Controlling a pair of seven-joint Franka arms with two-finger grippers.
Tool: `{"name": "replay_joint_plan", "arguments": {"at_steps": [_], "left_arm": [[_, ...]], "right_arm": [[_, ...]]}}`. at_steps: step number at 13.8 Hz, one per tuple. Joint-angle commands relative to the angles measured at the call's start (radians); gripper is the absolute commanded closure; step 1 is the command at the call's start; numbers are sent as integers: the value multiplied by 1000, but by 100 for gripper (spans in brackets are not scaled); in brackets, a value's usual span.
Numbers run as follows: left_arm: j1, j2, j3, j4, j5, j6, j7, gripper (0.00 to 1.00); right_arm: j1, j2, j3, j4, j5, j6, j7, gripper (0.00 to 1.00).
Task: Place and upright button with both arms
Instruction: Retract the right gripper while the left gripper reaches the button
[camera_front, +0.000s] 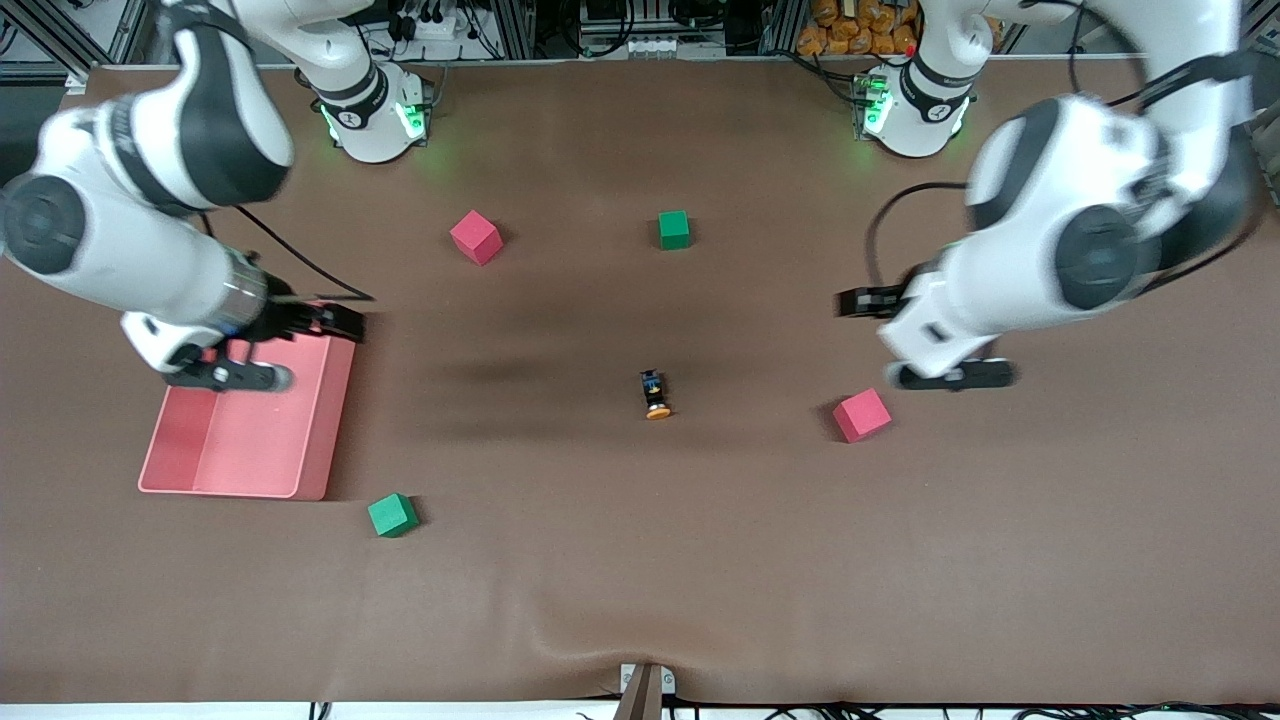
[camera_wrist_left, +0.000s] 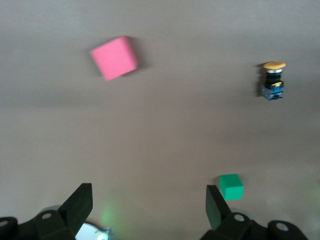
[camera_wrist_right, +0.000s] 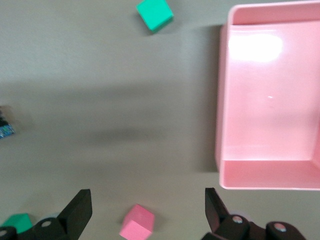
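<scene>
The button (camera_front: 656, 394) lies on its side mid-table, its orange cap toward the front camera and its black-and-blue body away from it. It also shows in the left wrist view (camera_wrist_left: 273, 80), and only its body edge shows in the right wrist view (camera_wrist_right: 5, 127). My left gripper (camera_front: 955, 375) hangs open and empty over the table toward the left arm's end, well apart from the button; its jaws (camera_wrist_left: 147, 202) stand wide. My right gripper (camera_front: 235, 376) hangs open and empty (camera_wrist_right: 147, 205) over the pink tray (camera_front: 300, 450), well apart from the button.
A red cube (camera_front: 861, 414) lies just under the left gripper's side. Another red cube (camera_front: 475, 237) and a green cube (camera_front: 674, 229) lie nearer the bases. A second green cube (camera_front: 392, 515) lies beside the tray's corner nearest the front camera.
</scene>
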Motion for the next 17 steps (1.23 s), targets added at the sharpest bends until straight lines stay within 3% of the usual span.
{"name": "replay_joint_plan", "arguments": {"at_steps": [1, 4, 8, 11, 17], "left_arm": [[-94, 84, 9, 25, -23, 91, -110, 0], [-177, 194, 9, 54, -42, 247, -240, 0], [-240, 315, 11, 151, -68, 306, -311, 0], [-263, 348, 9, 149, -69, 378, -334, 0], [-304, 395, 15, 148, -66, 415, -379, 0]], "right_arm": [[-63, -156, 17, -165, 0, 57, -40, 0], [-137, -210, 17, -203, -30, 59, -127, 0], [-246, -226, 17, -187, -38, 33, -353, 0], [-237, -205, 23, -66, -124, -62, -350, 0], [-211, -58, 26, 264, -121, -303, -332, 0]]}}
